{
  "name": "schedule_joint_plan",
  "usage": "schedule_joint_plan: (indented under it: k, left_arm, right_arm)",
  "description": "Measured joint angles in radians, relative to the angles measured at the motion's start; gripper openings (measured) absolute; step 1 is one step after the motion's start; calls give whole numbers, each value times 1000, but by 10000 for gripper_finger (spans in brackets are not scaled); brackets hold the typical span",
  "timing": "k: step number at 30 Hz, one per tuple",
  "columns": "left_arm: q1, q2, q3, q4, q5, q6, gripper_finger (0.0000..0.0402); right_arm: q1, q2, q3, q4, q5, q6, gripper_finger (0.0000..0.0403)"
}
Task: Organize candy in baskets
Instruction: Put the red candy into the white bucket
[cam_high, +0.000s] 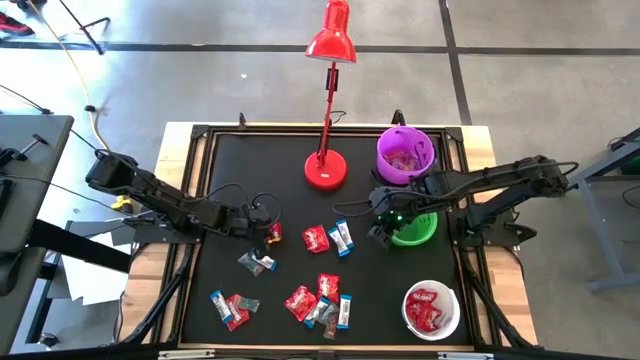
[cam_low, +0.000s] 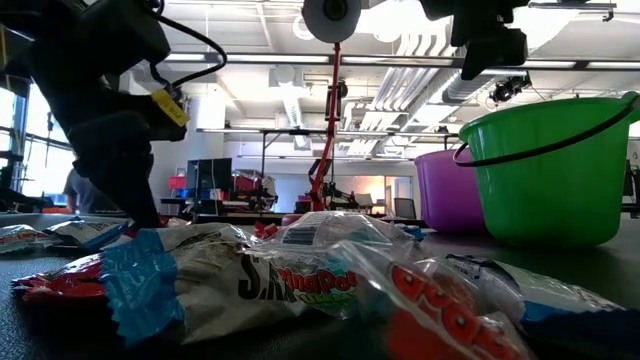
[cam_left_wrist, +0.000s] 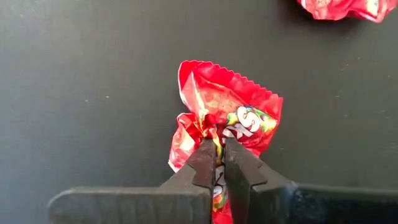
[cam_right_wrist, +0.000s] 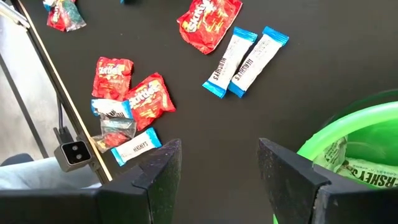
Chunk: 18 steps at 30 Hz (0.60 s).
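Left pincer (cam_left_wrist: 217, 162) pinches red candy (cam_left_wrist: 230, 112); right pincer (cam_right_wrist: 217, 162) gapes beside green basket (cam_right_wrist: 360, 134).

The left gripper (cam_left_wrist: 219, 163) is closed on a red candy packet (cam_left_wrist: 227, 121). Its two dark fingers (cam_left_wrist: 202, 165) stand pressed together, pinching the near part of the wrapper between their tips. The packet lies crumpled on the black table (cam_left_wrist: 93, 93), with a serrated far edge and a multicoloured printed logo showing just beside the fingertips. Part of the wrapper continues down between the fingers. A second red packet (cam_left_wrist: 348, 7) lies well apart, cut off by the frame edge.
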Motion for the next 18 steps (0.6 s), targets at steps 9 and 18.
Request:
schedule_joint_plan:
  k: [9,18]
  left_arm:
    - [-1,-1,104,9,-4,-1,1]
    - [35,-2,277,6,-218,178,1]
  right_arm:
    - [0,0,0,0,20,-12,204]
    - [-43,0,0,130,190,-15,204]
